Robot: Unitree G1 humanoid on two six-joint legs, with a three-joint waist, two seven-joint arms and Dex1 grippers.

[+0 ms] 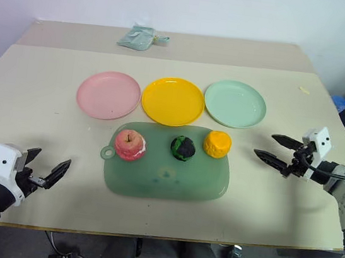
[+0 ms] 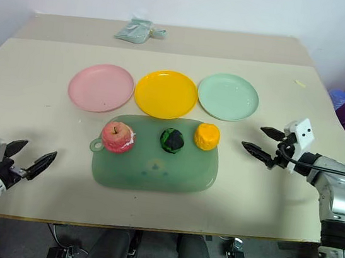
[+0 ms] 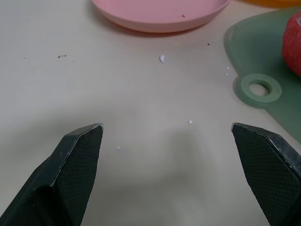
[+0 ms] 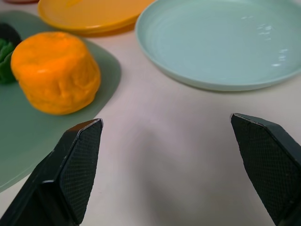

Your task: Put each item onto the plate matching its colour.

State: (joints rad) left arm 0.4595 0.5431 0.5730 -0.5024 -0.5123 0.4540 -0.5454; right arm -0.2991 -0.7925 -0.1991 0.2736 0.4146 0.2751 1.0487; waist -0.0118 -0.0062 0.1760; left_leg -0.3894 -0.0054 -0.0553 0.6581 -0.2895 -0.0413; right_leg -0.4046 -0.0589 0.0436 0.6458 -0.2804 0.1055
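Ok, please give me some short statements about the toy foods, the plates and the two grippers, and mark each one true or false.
1. The apple lies on the pink plate. False: it lies on the green board.
2. The yellow plate stands between the other two plates. True.
3. The right gripper holds the orange lump. False: it is open, holding nothing.
4. The left gripper is open. True.
5. The dark green ball is on the mint plate. False: on the board.

Bare table (image 1: pixel 40 118) flanks board (image 1: pixel 165 182); three toys crowd its far edge beside plates (image 1: pixel 172 101).
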